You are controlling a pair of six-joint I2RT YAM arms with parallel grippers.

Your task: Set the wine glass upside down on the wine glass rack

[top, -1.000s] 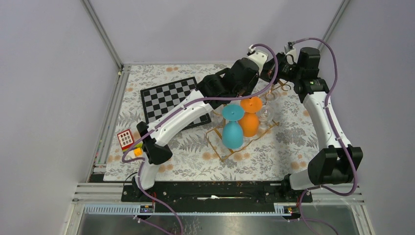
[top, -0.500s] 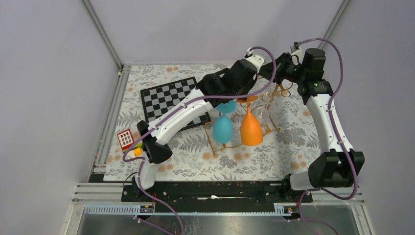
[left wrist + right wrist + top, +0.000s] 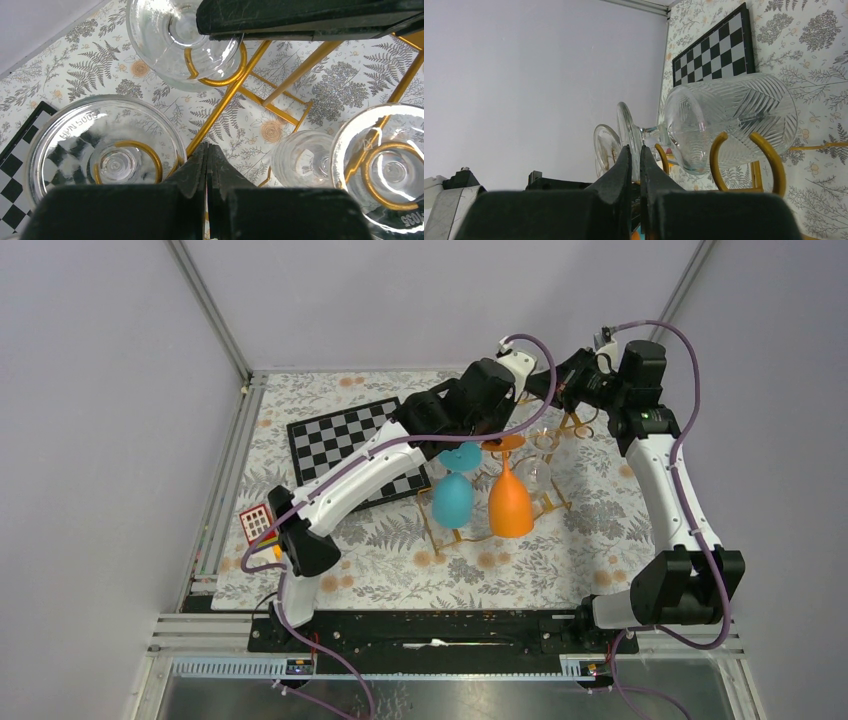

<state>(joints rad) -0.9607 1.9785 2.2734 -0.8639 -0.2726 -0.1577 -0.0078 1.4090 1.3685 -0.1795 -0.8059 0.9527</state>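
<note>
The gold wire wine glass rack (image 3: 431, 527) stands mid-table with a blue glass (image 3: 452, 500) and an orange glass (image 3: 510, 508) hanging bowl-down. A clear cut-pattern wine glass (image 3: 736, 117) hangs bowl-down at the rack's curled loops (image 3: 769, 155). My right gripper (image 3: 634, 150) is shut on the thin foot (image 3: 626, 131) of this glass, at the rack's far end (image 3: 558, 395). The left wrist view shows that foot (image 3: 172, 32) under the right gripper's black finger (image 3: 300, 20). My left gripper (image 3: 207, 148) is shut and empty above a rack rail (image 3: 222, 105), between two other clear glass feet (image 3: 107, 145) (image 3: 387, 167).
A black-and-white chessboard (image 3: 345, 445) lies left of the rack, partly under the left arm. A small red-and-white block (image 3: 257, 524) sits near the left table edge. Grey walls close in at the back and sides.
The rack with the blue and orange glasses has swung, so the glasses now hang a little further left. The left arm drew slightly left. The right gripper shifted right and stayed shut.
</note>
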